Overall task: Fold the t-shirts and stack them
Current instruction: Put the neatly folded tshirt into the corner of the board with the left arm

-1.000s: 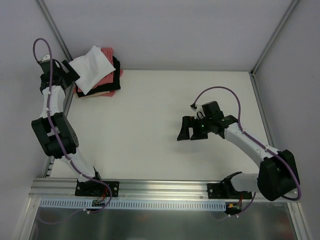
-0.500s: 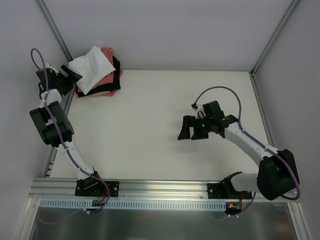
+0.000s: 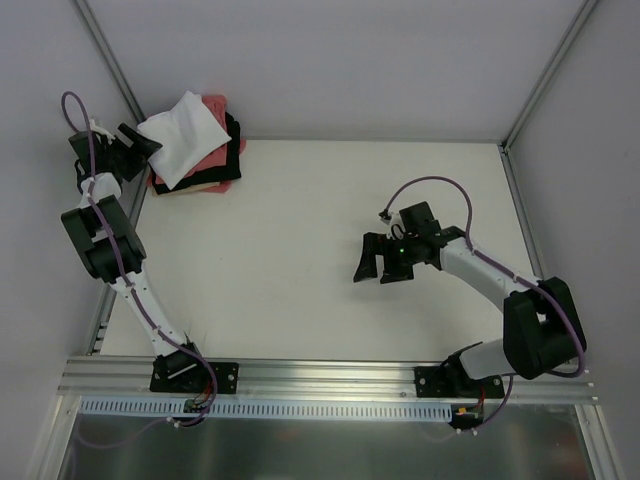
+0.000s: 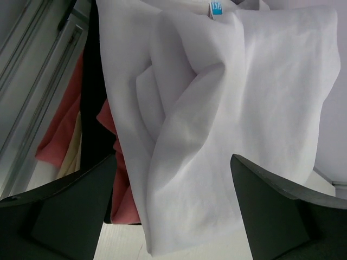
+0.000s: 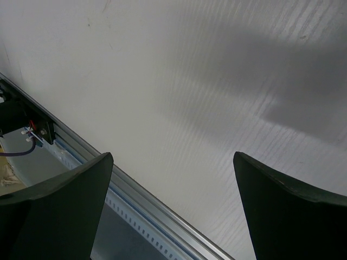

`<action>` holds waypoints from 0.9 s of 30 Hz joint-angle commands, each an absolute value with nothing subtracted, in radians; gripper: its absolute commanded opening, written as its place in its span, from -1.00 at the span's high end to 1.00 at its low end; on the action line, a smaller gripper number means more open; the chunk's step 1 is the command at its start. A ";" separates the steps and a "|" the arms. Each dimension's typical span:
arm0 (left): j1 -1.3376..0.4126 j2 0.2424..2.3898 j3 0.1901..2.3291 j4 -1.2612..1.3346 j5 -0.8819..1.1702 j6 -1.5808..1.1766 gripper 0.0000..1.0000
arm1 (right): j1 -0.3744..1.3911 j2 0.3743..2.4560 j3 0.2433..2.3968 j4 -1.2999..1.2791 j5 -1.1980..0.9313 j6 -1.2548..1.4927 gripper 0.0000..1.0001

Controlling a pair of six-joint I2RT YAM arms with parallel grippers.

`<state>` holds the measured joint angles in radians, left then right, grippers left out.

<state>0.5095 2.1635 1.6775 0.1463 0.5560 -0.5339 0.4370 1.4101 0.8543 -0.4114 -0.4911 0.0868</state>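
The white t-shirt [image 3: 185, 132] lies skewed atop the folded stack [image 3: 222, 166], straight ahead of the left gripper [image 3: 135, 145], jaws spread; the right gripper [image 3: 378, 262], likewise spread, hangs well away.

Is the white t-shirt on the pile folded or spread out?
Folded, loosely: the white t-shirt lies as a small bundle on the other shirts, its layers overlapping.
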 commanded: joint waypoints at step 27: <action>0.512 2.342 1.865 0.202 0.638 -0.607 0.02 | 0.416 1.477 0.940 -0.388 -0.538 0.103 -0.99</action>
